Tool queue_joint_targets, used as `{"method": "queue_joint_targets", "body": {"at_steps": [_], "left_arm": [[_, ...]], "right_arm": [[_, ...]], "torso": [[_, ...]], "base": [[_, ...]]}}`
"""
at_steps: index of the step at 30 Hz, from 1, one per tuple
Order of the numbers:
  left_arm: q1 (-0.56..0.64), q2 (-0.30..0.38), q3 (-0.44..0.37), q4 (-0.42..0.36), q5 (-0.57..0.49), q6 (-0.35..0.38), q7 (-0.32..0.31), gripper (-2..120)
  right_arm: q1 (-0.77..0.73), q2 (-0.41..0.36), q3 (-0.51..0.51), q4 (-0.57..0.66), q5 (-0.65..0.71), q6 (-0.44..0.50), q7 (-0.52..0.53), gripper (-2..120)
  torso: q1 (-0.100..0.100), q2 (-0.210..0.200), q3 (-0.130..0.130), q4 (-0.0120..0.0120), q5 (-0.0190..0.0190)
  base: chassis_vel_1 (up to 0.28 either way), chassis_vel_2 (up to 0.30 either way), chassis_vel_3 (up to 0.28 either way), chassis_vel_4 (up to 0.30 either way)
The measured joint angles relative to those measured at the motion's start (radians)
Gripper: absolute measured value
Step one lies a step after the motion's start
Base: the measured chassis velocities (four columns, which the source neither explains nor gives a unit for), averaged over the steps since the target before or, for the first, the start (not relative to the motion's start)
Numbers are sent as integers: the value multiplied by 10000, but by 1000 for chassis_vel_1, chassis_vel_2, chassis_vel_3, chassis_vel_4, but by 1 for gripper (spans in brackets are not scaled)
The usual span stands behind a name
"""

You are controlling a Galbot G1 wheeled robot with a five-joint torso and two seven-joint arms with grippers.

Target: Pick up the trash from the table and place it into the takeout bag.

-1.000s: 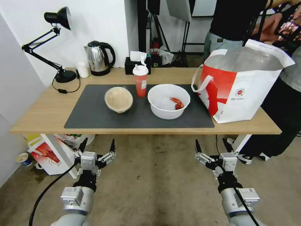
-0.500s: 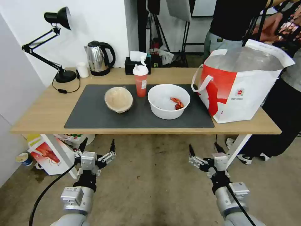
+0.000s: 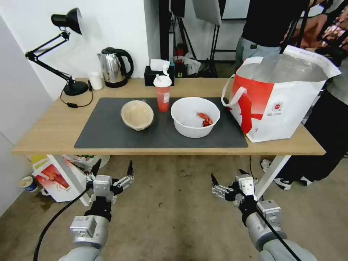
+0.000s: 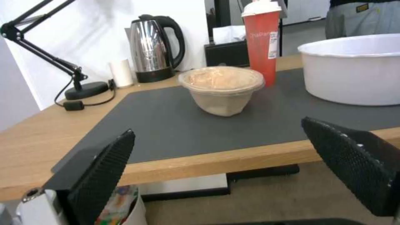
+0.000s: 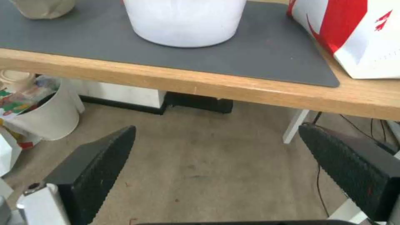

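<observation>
On the dark mat of the light-wood table (image 3: 47, 134) stand the trash items. These are a beige lidded bowl (image 3: 137, 115), a red lidded cup (image 3: 162, 93) with a straw, and a wide white bowl (image 3: 195, 116) holding red crayfish scraps (image 3: 205, 119). The takeout bag (image 3: 286, 98) stands open at the table's right end, its foil lining showing. Both grippers hang below the table's front edge over the floor. My left gripper (image 3: 113, 165) is open and faces the beige bowl (image 4: 221, 89). My right gripper (image 3: 227, 175) is open below the white bowl (image 5: 185, 22).
A desk lamp (image 3: 69, 54), kettle (image 3: 114, 67), small white cup (image 3: 96, 80) and black tissue box (image 3: 158, 74) line the table's back. A red-and-white package (image 3: 54, 181) and a white bin (image 5: 46, 115) sit under the table. A white table leg (image 3: 275, 170) stands right of my right gripper. People stand behind the bag.
My right gripper has shifted left and a little lower in the head view, turning slightly. The left arm and the table's objects have not moved.
</observation>
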Motion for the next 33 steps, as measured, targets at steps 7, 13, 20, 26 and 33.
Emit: {"method": "queue_joint_targets", "body": {"at_steps": [7, 13, 20, 26, 33], "left_arm": [[-1, 0, 0, 0, 0, 0, 0, 100], [0, 0, 0, 0, 0, 0, 0, 100], [0, 0, 0, 0, 0, 0, 0, 100], [0, 0, 0, 0, 0, 0, 0, 100], [0, 0, 0, 0, 0, 0, 0, 100]], "right_arm": [[-313, -586, 412, 879, 105, 130, -155, 100], [-329, -827, 526, 913, 460, 164, -179, 100], [-260, -978, 562, 913, 833, 281, -306, 100], [-187, -1075, 653, 901, 1146, 830, -716, 100], [-26, -1252, 711, 889, 1411, 1242, -778, 100]], "torso": [[0, 0, 0, -1, 4], [0, 0, 0, 0, -3], [0, 0, 0, 1, -1], [0, 0, 0, 1, -1], [1, 0, 0, 0, 0]], "base": [[0, 0, 0, 0], [0, 0, 0, 0], [0, 0, 0, 0], [0, 0, 0, 0], [0, 0, 0, 0]]}}
